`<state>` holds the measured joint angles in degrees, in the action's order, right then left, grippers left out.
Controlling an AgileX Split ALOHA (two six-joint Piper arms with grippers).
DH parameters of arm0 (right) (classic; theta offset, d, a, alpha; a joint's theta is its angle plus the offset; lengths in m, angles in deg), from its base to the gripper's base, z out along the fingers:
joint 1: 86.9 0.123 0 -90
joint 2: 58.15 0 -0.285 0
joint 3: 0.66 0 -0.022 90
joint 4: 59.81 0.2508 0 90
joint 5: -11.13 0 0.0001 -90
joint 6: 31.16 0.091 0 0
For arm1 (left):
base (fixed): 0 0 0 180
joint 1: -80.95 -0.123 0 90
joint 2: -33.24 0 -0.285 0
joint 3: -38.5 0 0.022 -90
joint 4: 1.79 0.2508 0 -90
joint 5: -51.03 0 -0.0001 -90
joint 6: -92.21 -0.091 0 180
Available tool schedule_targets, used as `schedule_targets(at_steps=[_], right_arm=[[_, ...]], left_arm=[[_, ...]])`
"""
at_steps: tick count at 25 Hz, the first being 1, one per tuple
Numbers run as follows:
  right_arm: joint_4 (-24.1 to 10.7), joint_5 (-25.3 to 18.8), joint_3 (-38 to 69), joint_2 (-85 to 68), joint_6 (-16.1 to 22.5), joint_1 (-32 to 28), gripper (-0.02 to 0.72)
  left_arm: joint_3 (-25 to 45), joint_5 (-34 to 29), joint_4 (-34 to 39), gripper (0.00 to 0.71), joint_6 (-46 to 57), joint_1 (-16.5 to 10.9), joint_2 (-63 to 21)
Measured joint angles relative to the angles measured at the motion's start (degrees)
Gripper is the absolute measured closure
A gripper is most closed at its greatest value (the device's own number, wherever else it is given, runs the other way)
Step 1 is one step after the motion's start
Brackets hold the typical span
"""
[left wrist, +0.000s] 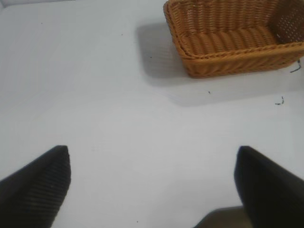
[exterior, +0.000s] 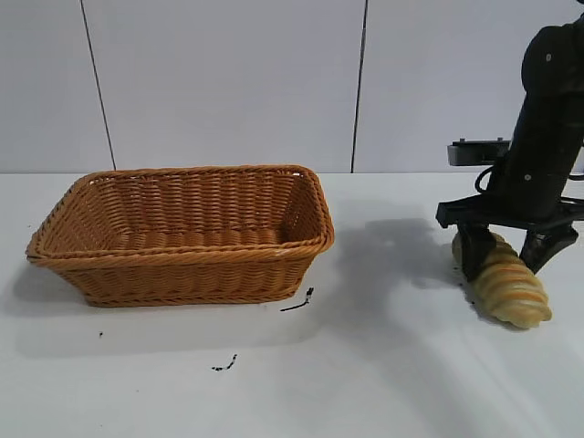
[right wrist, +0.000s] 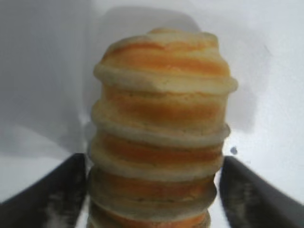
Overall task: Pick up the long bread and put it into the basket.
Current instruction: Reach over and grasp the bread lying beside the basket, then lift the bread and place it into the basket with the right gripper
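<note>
Basket (exterior: 182, 233) sits on the white table (exterior: 365, 383) at left, nothing inside it. Left gripper (left wrist: 152, 183) hangs over bare table, fingers wide apart. At right, the long bread (exterior: 506, 283) lies on the table, well apart from the basket; right gripper (exterior: 516, 255) points down astride it, fingers (right wrist: 52, 194) against both flanks

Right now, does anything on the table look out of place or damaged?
Nothing is damaged. Two small black scraps lie on the table before the basket. The long bread sits intact between the right end effector fingers.
</note>
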<state>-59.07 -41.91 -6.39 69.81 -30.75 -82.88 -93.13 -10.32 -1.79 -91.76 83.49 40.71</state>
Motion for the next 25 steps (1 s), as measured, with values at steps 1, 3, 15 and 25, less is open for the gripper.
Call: schedule_targets(at_steps=[1,3,15,25], right_arm=[[0.0,-1.2,-1.1,-0.9,-0.4,0.0,0.517],[0.0,-4.3,-4.0,-3.6,-0.4,0.0,0.517],[0.3,-14.9,-25.1,-7.0,-3.3,2.3,0.526],[2.3,-16.4,-46.2,5.0,-11.4,14.1,0.526]], left_arm=[[0.0,0.0,0.0,0.014,0.0,0.0,0.0],[0.0,0.0,0.0,0.014,0.0,0.0,0.0],[0.0,0.0,0.0,0.014,0.0,0.0,0.0],[0.0,0.0,0.0,0.014,0.0,0.0,0.0]])
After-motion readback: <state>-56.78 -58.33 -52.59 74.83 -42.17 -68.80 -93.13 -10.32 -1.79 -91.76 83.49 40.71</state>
